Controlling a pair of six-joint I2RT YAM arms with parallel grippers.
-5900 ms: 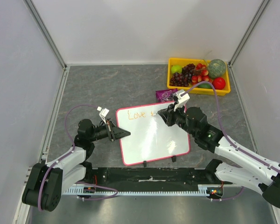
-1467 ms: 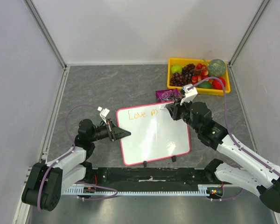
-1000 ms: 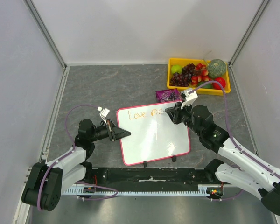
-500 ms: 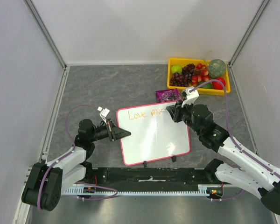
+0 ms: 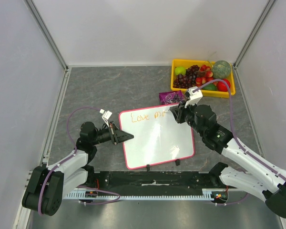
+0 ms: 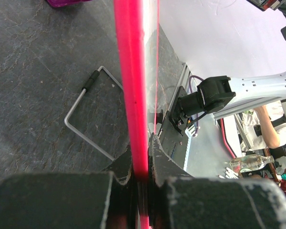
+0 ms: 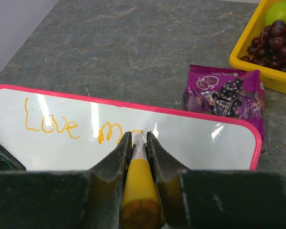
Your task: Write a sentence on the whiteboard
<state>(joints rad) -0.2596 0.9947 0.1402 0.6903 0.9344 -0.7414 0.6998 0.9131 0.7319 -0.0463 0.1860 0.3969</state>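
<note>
The whiteboard [image 5: 157,140], white with a pink-red frame, lies tilted on the table between my arms. My left gripper [image 5: 129,137] is shut on its left frame edge [image 6: 132,95], the jaws pressed on both sides of it. My right gripper [image 7: 137,138] is shut on an orange-yellow marker [image 7: 138,181], whose tip rests on the board near its top edge. The sentence [image 7: 52,125] reads "Love m" in orange, with a further stroke partly hidden behind the marker tip. From above, my right gripper [image 5: 174,112] sits over the board's top right part.
A yellow tray [image 5: 172,78] of grapes, apples and other fruit stands at the back right. A purple packet [image 5: 170,97] lies just beyond the board's top edge. A bent wire stand [image 6: 86,119] shows under the board. Walls close in the left, right and back.
The orange writing has grown from "Love" to "Love m" and a further stroke. My right gripper has moved right along the top line with the marker. The left arm has not moved.
</note>
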